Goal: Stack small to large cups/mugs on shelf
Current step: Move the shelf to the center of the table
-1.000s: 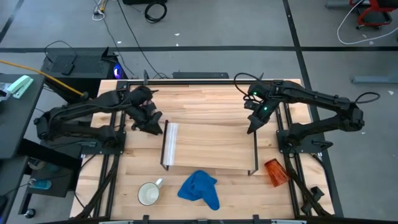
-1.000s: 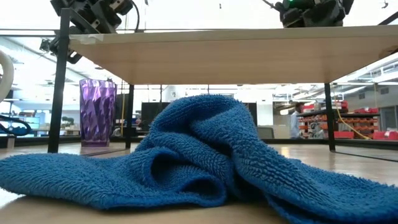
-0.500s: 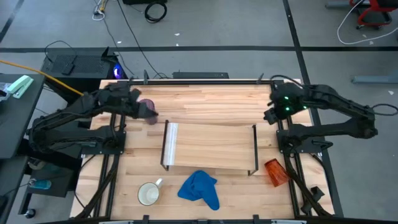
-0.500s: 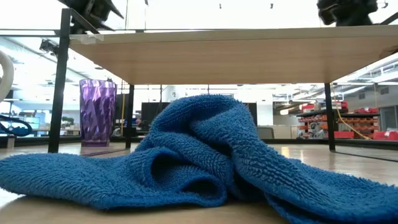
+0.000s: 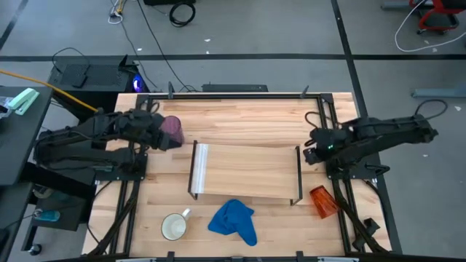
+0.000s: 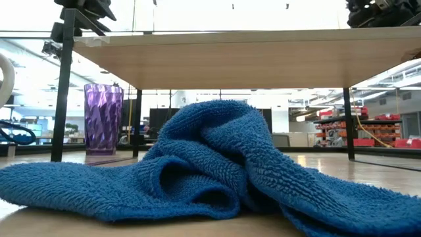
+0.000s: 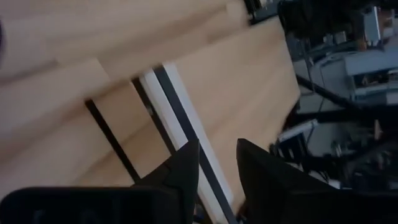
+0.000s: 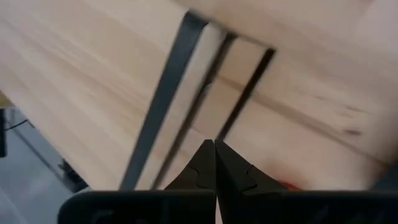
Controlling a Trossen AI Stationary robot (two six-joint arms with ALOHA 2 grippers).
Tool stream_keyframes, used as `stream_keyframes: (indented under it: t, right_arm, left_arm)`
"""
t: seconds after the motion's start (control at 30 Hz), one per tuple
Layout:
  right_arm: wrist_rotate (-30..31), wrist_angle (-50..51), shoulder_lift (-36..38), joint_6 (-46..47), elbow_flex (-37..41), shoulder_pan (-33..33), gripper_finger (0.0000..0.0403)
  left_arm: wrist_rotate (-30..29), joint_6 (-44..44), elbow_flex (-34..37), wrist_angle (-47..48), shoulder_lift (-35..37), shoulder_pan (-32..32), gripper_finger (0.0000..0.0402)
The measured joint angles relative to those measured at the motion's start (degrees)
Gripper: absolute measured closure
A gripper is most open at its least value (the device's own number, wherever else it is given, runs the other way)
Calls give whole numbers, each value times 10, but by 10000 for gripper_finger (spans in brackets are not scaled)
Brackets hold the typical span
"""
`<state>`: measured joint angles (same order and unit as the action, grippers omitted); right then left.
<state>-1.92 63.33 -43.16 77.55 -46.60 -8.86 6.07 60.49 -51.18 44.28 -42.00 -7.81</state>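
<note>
Nothing is stacked yet: the shelf (image 5: 247, 167) is bare. The purple cup (image 5: 172, 131) stands on the table behind its left end, by the left gripper (image 5: 154, 132), jaws slightly apart, empty. White mug (image 5: 174, 226) and orange cup (image 5: 321, 201) wait in front. The right gripper (image 5: 312, 153) hangs shut. A blue cloth (image 5: 234, 220) lies before the shelf.

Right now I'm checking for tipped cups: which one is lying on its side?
The translucent orange cup, on the table right of the shelf. The purple cup stands upright.
</note>
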Motion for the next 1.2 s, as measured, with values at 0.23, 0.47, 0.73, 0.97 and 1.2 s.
stream_keyframes:
  t: [0.23,0.47,0.73,0.97,1.2]
  right_arm:
    - [3,-24,-37,21,21,-29,402]
    - [6,-44,-53,17,21,-29,402]
    - [18,-63,-57,19,21,-29,402]
    - [20,-76,-72,19,20,-29,402]
    - [19,-93,-87,9,20,-15,402]
  left_arm:
    - [-12,64,0,7,-33,78,302]
    - [-34,85,0,12,-111,129,316]
    - [-46,112,0,7,-180,156,327]
    - [-46,130,0,4,-202,170,327]
    - [-49,151,0,6,-207,185,334]
